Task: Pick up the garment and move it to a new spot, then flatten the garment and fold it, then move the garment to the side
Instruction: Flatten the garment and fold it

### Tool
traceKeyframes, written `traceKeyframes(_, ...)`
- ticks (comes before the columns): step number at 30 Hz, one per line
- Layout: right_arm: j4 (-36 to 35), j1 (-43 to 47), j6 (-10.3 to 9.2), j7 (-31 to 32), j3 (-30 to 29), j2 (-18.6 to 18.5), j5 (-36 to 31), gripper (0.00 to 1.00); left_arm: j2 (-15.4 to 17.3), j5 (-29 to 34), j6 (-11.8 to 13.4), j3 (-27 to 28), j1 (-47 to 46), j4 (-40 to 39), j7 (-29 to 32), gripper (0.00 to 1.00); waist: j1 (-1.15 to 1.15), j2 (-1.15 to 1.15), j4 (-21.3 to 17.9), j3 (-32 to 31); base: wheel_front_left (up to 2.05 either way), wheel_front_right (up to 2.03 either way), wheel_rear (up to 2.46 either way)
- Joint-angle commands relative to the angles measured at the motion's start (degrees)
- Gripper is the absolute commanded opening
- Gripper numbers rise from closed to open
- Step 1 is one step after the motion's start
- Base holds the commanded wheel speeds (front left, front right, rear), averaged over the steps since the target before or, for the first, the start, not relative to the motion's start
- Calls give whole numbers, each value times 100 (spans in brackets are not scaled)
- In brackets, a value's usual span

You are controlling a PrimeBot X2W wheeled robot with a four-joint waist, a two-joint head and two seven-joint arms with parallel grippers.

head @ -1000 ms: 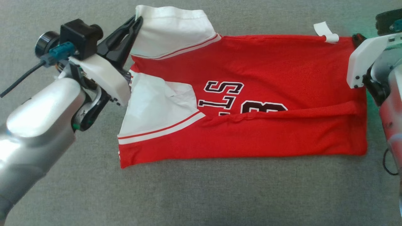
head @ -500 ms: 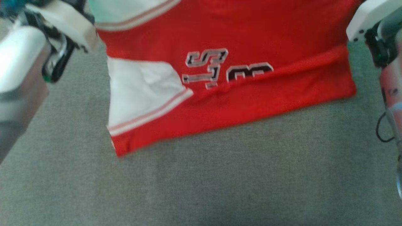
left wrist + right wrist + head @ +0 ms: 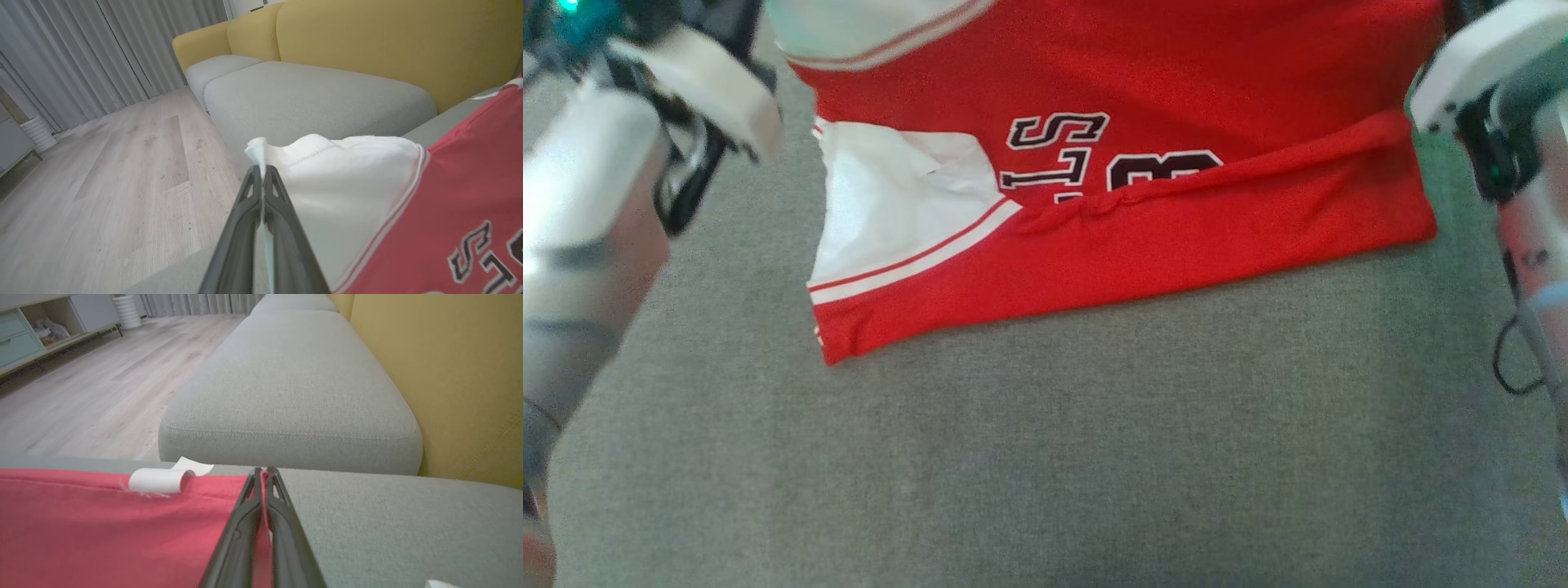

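Nearest is the flat grey sofa seat [image 3: 1045,457]. On it lies a red shirt [image 3: 1217,237], stretched from left to right. Its near edge rests on the seat and slopes, with the left corner nearer than the right. A white sleeve [image 3: 890,204] with thin red lines sits at the shirt's left end. A long puffy fold [image 3: 1258,167] runs across the red cloth, and it covers the bottom of the dark letters [image 3: 1058,147] and the number [image 3: 1164,167] beside them.

The left arm [image 3: 580,229] comes in at the left end of the shirt and the right arm [image 3: 1531,237] at the right end.

At the far left corner, the left gripper [image 3: 262,171] is closed tight on the tip of a second white sleeve [image 3: 347,175], and a bit of white cloth pokes out past the tip. At the far right corner, the right gripper [image 3: 263,471] is closed tight on the red edge of the shirt. A small white tag [image 3: 157,479], curled up, sits on that far edge just left of the gripper. The far side looks lifted a little off the seat, but the head view cuts it off, so I cannot be sure.

Beyond the grippers are two more grey cushions [image 3: 294,384]. The yellow sofa back [image 3: 449,375] stands beside them. Farther off are a pale wood floor [image 3: 122,171], grey curtains [image 3: 81,53] and a low cupboard [image 3: 24,330].
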Motion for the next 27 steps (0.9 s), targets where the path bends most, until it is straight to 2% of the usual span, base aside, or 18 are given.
traceKeyframes(1,-189,207,19,75,200,-131,225,0,297,-37,-56,107,-4,-141,-48,0,0,0,120,-151,0,0,0)
traceKeyframes(10,-442,989,19,603,918,-743,1047,0,610,-346,-194,-213,817,-933,377,0,0,0,287,-561,0,0,0)
traceKeyframes(17,-932,1530,19,1213,1725,-1341,1637,0,1033,-701,-215,-557,1478,-1816,1243,0,0,0,276,-816,0,0,0)
traceKeyframes(27,-1576,1748,19,1881,2585,-1991,2236,0,1545,-1007,30,-766,1933,-2785,2177,0,0,0,198,-997,0,0,0)
